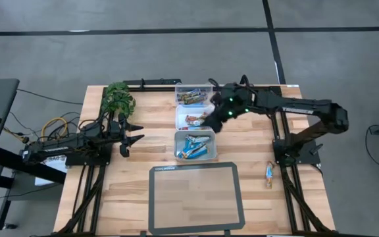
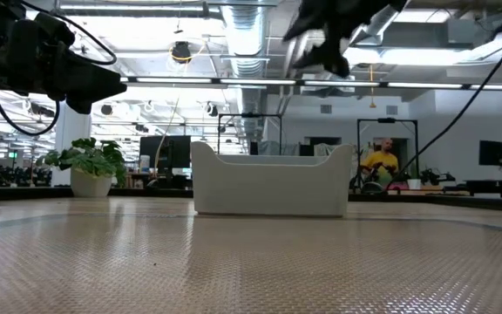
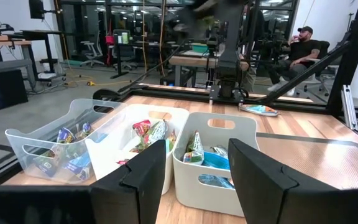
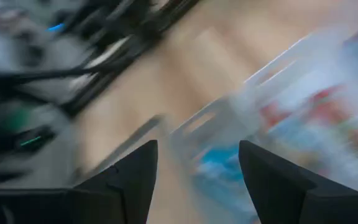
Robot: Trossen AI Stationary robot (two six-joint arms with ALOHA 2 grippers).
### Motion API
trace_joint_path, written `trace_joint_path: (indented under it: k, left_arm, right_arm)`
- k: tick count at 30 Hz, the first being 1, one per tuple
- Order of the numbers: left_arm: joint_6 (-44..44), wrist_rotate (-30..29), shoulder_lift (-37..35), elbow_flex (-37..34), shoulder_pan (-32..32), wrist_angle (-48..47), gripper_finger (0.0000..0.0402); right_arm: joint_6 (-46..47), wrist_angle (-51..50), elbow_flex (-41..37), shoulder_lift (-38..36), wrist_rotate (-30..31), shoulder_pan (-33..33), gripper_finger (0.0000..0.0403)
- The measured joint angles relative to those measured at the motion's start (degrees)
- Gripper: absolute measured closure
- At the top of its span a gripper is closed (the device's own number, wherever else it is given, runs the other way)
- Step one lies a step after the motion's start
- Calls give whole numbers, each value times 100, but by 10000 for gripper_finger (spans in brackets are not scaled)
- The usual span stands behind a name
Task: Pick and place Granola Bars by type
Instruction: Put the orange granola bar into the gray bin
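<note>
The right hand [image 1: 210, 122] hangs above the middle white plastic tub [image 1: 184, 110], its fingers spread and holding nothing. The left hand [image 1: 131, 137], also spread and empty, waits over the wooden desk [image 1: 255, 178], well apart from the tubs. Most small wrapped granola bars lie in the three tubs; blue ones fill the nearest tub [image 1: 177, 146]. One lone bar [image 1: 268, 173] lies on the desk beside the right arm's base. It could be forgotten, or the fast-moving arm could catch a tub's rim.
</note>
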Motion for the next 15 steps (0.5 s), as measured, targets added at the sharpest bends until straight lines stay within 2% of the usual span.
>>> trace_joint_path:
  k: [4, 7, 12, 15]
  left_arm:
    - [0, 2, 0, -2, 2, 0, 235]
    - [2, 2, 0, 0, 2, 0, 235]
    - [2, 2, 0, -2, 2, 0, 235]
    - [0, 2, 0, -2, 0, 0, 235]
  right_arm:
    - [544, -389, 0, -187, -1277, 392, 187]
    - [787, -900, -26, -235, -1933, 776, 189]
    - [1158, -2485, -59, -139, -1972, 1538, 191]
    - [1515, -3429, -66, 66, -1710, 2050, 191]
